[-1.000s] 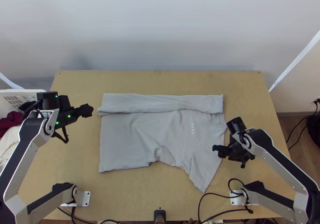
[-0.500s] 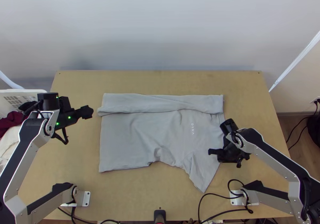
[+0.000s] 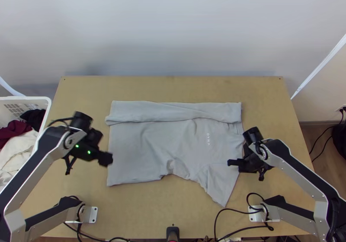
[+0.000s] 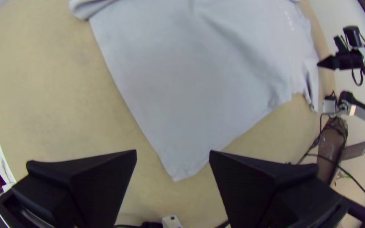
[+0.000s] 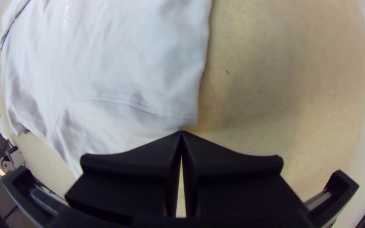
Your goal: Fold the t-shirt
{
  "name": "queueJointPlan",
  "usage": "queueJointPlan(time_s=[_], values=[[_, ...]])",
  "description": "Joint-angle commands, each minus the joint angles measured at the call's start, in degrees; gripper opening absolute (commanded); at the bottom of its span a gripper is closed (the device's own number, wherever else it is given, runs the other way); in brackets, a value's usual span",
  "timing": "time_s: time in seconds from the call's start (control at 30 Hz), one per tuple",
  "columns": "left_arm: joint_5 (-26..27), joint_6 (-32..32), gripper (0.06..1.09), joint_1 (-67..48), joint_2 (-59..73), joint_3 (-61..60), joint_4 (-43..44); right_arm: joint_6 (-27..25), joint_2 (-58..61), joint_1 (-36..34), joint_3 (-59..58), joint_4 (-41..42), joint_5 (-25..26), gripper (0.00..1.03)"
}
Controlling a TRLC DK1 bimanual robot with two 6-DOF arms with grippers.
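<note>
T-shirt [image 3: 147, 149]: pale grey, white lettering, mid-frame
Top edge: folded over in one long strip
Sleeve [image 3: 219, 183]: spread toward lower right, looks a bit creased

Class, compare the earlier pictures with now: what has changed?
The left gripper has moved toward the table's near edge and slightly right, to the grey t-shirt's hem. The right gripper went left over the sleeve, then slightly back right; its shut fingers now seem to pinch the cloth, and the sleeve's corner has shifted slightly right. The folded far strip stayed put.
</note>
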Motion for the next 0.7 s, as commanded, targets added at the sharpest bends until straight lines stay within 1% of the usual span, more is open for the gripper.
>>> queueJointPlan(time_s=[0.0,0.03,0.17,0.3,0.67], values=[[-0.6,4.1,0.90,-2.5,2.3,-3.0,-4.5,-1.8,-1.2,-1.7,1.3,-0.9,-0.1,0.03],[-2.1,4.4,0.90,-3.0,2.7,-3.8,-4.4,-2.1,-1.2,-2.1,1.5,-1.2,-0.1,0.03],[-4.7,5.4,0.90,-4.3,3.8,-7.3,-4.4,-2.3,-2.1,-2.4,1.9,-1.8,-0.1,0.03],[-5.5,6.0,0.90,-6.4,4.4,-9.7,-4.2,-2.4,-3.4,-2.5,2.5,-2.1,-0.1,0.03],[-5.7,5.8,0.90,-8.8,10.4,-10.1,-0.4,-3.1,-3.6,-4.0,4.6,-3.7,0.0,0.03]])
